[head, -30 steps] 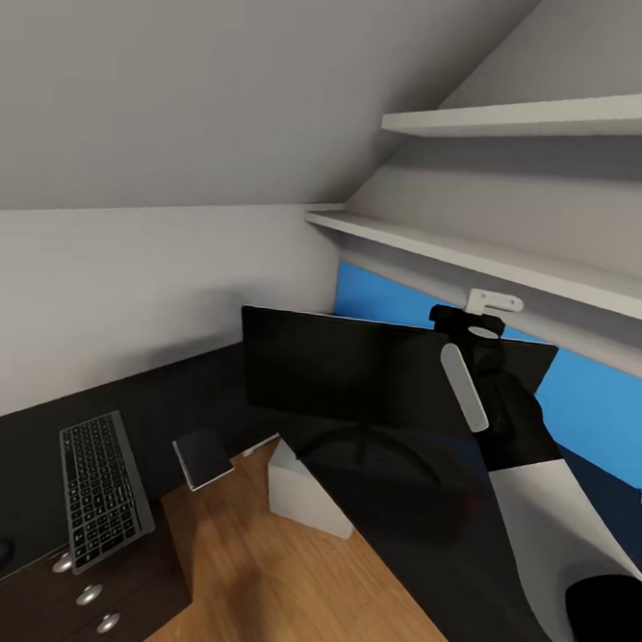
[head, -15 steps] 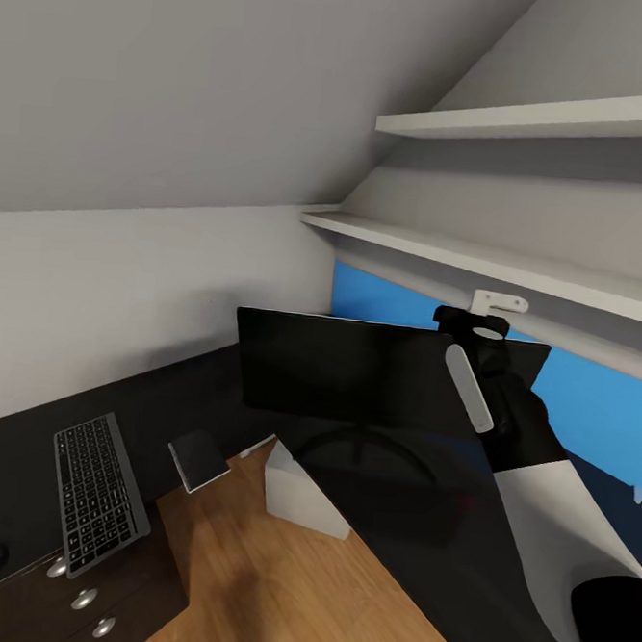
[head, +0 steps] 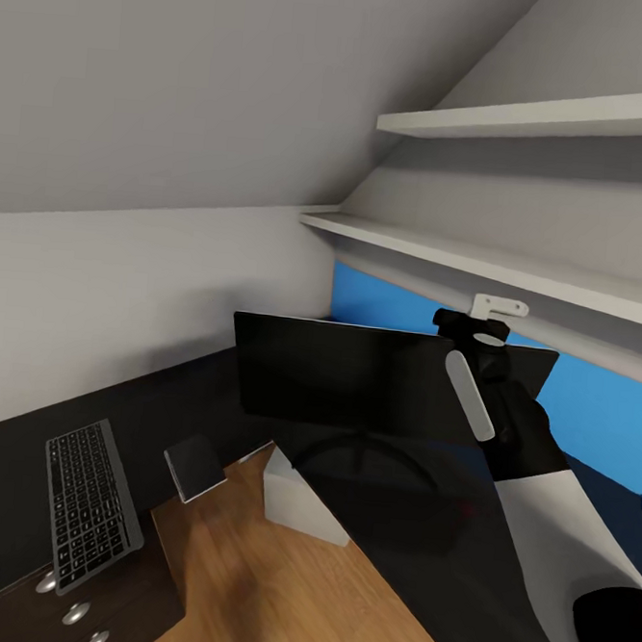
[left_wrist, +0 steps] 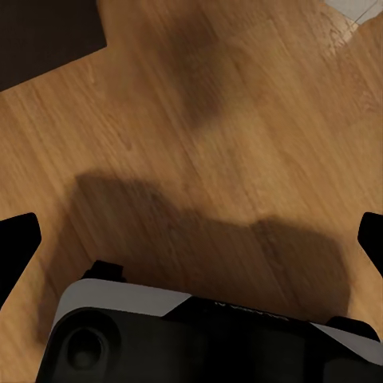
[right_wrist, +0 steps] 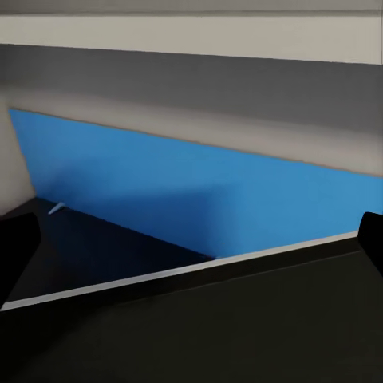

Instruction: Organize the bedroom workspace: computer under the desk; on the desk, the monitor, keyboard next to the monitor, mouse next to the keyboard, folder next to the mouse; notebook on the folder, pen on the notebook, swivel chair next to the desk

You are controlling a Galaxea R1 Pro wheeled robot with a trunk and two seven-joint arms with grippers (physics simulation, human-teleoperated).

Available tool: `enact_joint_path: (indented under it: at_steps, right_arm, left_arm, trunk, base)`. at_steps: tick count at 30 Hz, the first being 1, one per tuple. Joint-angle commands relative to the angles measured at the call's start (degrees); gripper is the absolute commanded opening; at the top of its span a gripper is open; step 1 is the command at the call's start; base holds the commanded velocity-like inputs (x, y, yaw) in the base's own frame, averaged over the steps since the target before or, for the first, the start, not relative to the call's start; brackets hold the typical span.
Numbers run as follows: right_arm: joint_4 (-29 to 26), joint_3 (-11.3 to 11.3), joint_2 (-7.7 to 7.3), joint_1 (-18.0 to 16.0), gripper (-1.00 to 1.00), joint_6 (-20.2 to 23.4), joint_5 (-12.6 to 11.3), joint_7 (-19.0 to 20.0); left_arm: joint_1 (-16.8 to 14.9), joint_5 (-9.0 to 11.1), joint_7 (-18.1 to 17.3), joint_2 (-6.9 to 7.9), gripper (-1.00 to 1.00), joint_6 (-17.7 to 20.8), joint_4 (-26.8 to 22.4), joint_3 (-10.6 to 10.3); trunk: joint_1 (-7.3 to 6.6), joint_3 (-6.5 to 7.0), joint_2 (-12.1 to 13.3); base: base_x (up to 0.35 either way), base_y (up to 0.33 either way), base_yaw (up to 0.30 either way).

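We judge the main risk to be tipping: the large wide black flat monitor [head: 341,376] stands on its round base on the long black-topped desk [head: 20,461] near the inner corner, and a sideways pull at its top edge could topple it. The right tool [head: 482,336] sits at the monitor's top edge, right of the middle; we cannot tell whether it grips. The silver-framed black-keyed keyboard [head: 87,503] lies at the desk's front edge, well apart. The left tool [left_wrist: 191,239] hangs spread wide over the wood floor [left_wrist: 199,120].
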Motion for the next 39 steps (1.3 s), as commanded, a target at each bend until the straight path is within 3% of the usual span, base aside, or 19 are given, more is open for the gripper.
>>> enact_joint_path:
  at_steps: [1,9,23,31,39]
  right_arm:
    - [-0.04,0.2,-0.07,-0.08,1.0,0.15,-0.51,-0.57]
    - [-0.75,0.21,-0.08,0.02,1.0,0.15,-0.55,-0.78]
    - [-0.72,0.23,0.14,0.53,1.0,0.34,-0.67,-1.1]
    - [2.22,0.18,0.41,0.51,1.0,1.4,-0.74,-1.1]
    - [6.41,-0.03,1.08,0.28,1.0,4.45,-4.11,-0.99]
  left_arm:
    - [-0.06,0.29,0.46,0.03,1.0,-0.25,-0.01,-0.49]
    - [-0.06,0.38,0.51,0.02,1.0,-0.25,-0.01,-0.53]
    - [-0.06,0.38,0.51,0.02,1.0,-0.25,-0.01,-0.49]
    - [-0.06,0.38,0.51,0.03,1.0,-0.25,-0.01,-0.49]
    - [-0.06,0.38,0.51,0.02,1.0,-0.25,-0.01,-0.52]
  trunk:
    - [0.04,-0.13,-0.12]
    - [0.04,-0.13,-0.12]
    - [0.04,-0.13,-0.12]
    - [0.04,-0.13,-0.12]
    - [0.04,-0.13,-0.12]
  base:
    - [0.014,0.0,0.0]
    - [0.016,0.0,0.0]
    - [0.191,0.0,0.0]
    - [0.023,0.0,0.0]
    - [0.003,0.0,0.0]
